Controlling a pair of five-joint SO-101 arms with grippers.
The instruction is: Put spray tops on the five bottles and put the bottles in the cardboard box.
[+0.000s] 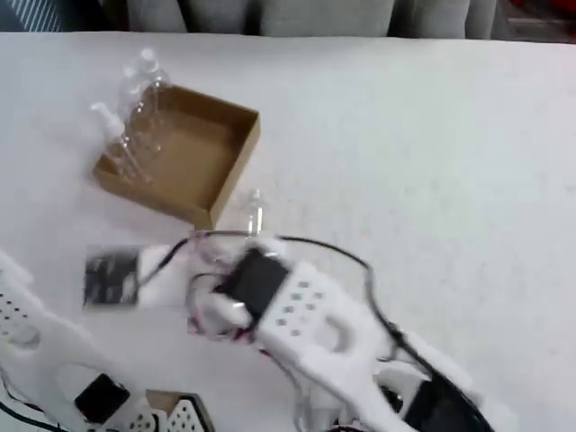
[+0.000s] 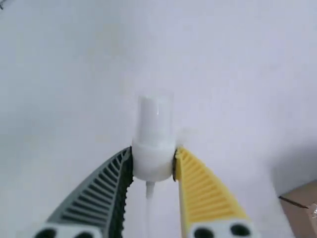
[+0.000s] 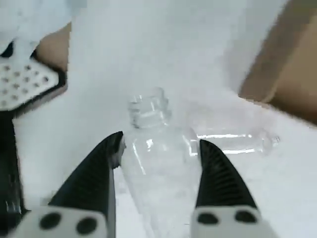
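Left gripper (image 2: 152, 158) clamps a white spray top (image 2: 154, 124); right gripper (image 3: 161, 145) grips an uncapped clear bottle (image 3: 158, 171); cardboard box (image 1: 209, 160) sits upper left in the high view.

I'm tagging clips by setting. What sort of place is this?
Likely a small robotics test bench in a lab or office, not a factory line. Two white desktop arms stand at a plain white table, a cardboard box holds clear bottles, and what look like grey upholstered seats stand behind.
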